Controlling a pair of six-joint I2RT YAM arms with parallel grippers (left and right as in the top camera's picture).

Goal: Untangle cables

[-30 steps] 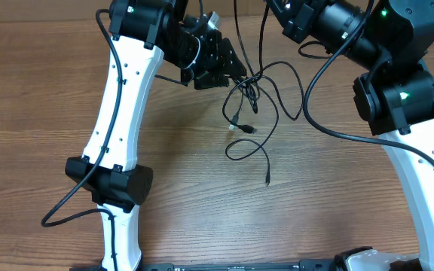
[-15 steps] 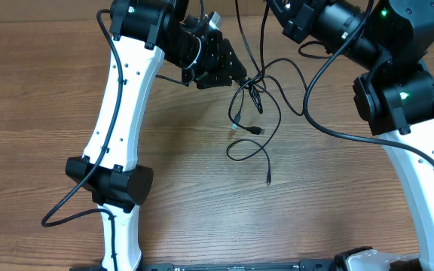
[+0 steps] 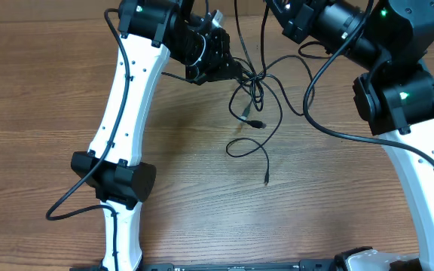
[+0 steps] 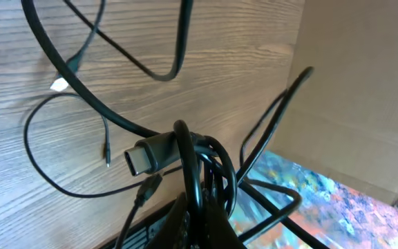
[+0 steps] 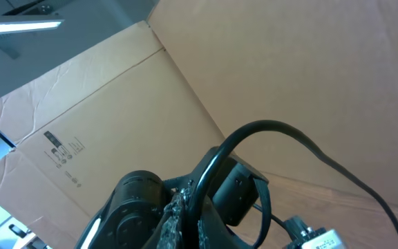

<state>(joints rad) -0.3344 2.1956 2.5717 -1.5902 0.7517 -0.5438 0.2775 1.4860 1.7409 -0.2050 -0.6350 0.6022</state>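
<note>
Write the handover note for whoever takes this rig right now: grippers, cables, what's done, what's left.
Left gripper: shut on the cables at the knot, which is lifted off the table.
Right gripper: shut on a strand of the cables, raised near the far edge.
Cables: one tangle hanging between the two grippers. A loose loop and a plug end trail onto the wood.
Done: both grippers have hold of the bundle.
Left: the knot is not undone. Pull it apart, free each strand and lay them out singly.
</note>
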